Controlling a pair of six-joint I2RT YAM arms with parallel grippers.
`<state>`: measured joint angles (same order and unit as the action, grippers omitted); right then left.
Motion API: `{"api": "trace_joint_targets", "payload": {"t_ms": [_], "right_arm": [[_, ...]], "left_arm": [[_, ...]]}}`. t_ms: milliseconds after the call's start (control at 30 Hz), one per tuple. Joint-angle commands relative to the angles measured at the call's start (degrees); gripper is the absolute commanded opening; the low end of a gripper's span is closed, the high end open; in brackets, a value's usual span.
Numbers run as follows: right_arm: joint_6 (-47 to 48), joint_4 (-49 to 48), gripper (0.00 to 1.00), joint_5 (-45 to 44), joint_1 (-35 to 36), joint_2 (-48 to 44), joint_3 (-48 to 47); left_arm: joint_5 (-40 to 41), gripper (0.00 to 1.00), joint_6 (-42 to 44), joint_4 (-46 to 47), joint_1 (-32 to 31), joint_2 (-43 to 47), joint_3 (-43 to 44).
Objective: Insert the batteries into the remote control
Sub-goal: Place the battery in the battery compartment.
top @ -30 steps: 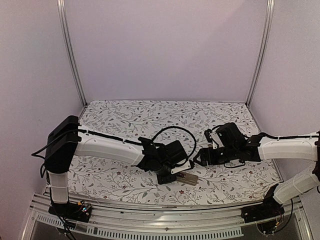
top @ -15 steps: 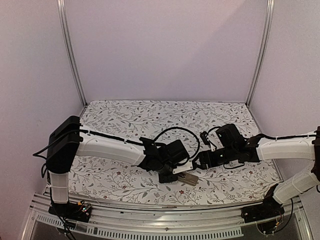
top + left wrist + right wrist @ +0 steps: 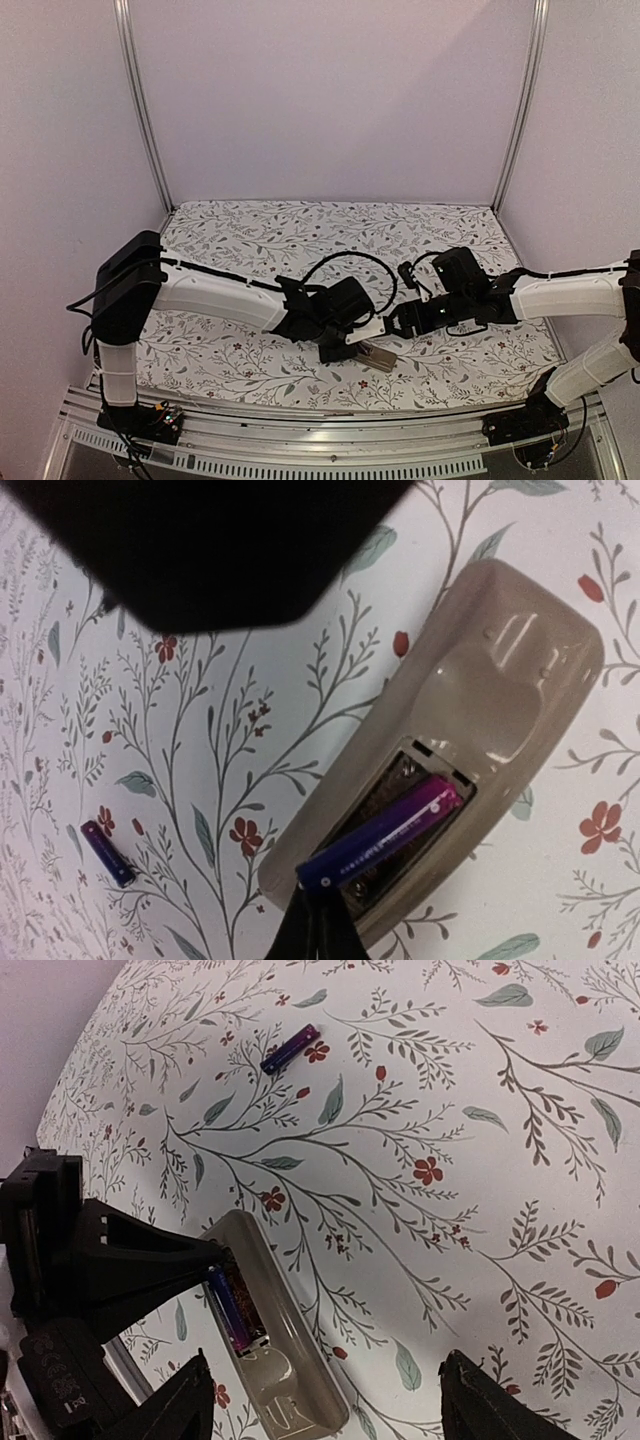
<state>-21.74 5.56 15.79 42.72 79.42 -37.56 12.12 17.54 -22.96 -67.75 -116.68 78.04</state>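
Our left jaws, clenched on nothing, touch the lower-left end of the battery (image 3: pixel 385 835) lying slantwise in the remote (image 3: pixel 510 680); right jaws stand released, nearby.

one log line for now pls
left gripper: shut, tips at battery | battery: tilted in remote | right gripper: open | spare battery: on table

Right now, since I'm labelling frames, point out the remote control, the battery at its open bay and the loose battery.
remote control (image 3: pixel 510 680), left wrist view, bare grey-tan back.
battery at the bay (image 3: pixel 385 830), left wrist view, mid-barrel.
loose battery (image 3: pixel 108 853), left wrist view, mid-barrel.
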Motion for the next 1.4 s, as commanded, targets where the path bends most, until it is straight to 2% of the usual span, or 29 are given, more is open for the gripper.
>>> {"api": "trace_joint_targets", "payload": {"t_ms": [0, 133, 233, 467, 767, 933, 1033, 1133, 1267, 1367], "right_arm": [[4.44, -2.49, 0.76, 5.87, 0.79, 0.58, 0.08], [6.39, -7.4, 0.73, 8.99, 0.76, 1.5, 0.83], [7.53, -11.34, 0.71, 8.14, 0.78, 1.75, 1.98], [9.9, -11.18, 0.62, 8.8, 0.78, 4.65, 1.84], [10.57, -12.85, 0.62, 10.05, 0.85, 3.35, 3.3], [10.74, -12.46, 0.62, 10.35, 0.87, 4.32, 2.45], [11.96, -10.79, 0.61, 9.92, 0.88, 4.06, 1.43], [15.43, -8.34, 0.6, 9.07, 0.93, 3.65, -0.7], [21.95, -4.36, 0.59, 9.64, 1.11, 4.48, -4.7], [28.24, -1.17, 0.62, 7.6, 1.84, 6.15, -7.84]], "left_arm": [[-2.54, 0.0, -2.62, 3.34, 1.67, 0.66, -3.59], [-2.7, 0.0, -4.26, 6.66, 2.31, 3.2, -7.1], [-3.59, 0.0, -5.45, 8.24, 2.6, 3.09, -8.01], [-5.2, 0.0, -7.39, 9.84, 2.77, 5.26, -11.09], [-6.11, 0.01, -9.57, 10.34, 3.27, 8.97, -14.17], [-6.88, 0.2, -9.56, 9.56, 3.84, 10.23, -14.45], [-8.82, 0.38, -9.54, 9.16, 5.38, 14.24, -15.74], [-14.24, 0.56, -10.73, 10.4, 8.74, 19.62, -19.14], [-16.45, 0.63, -12.32, 16.06, 10.09, 25.44, -26.36], [-17.36, 0.69, -12.22, 29.12, 9.43, 30.82, -37.02]]}}
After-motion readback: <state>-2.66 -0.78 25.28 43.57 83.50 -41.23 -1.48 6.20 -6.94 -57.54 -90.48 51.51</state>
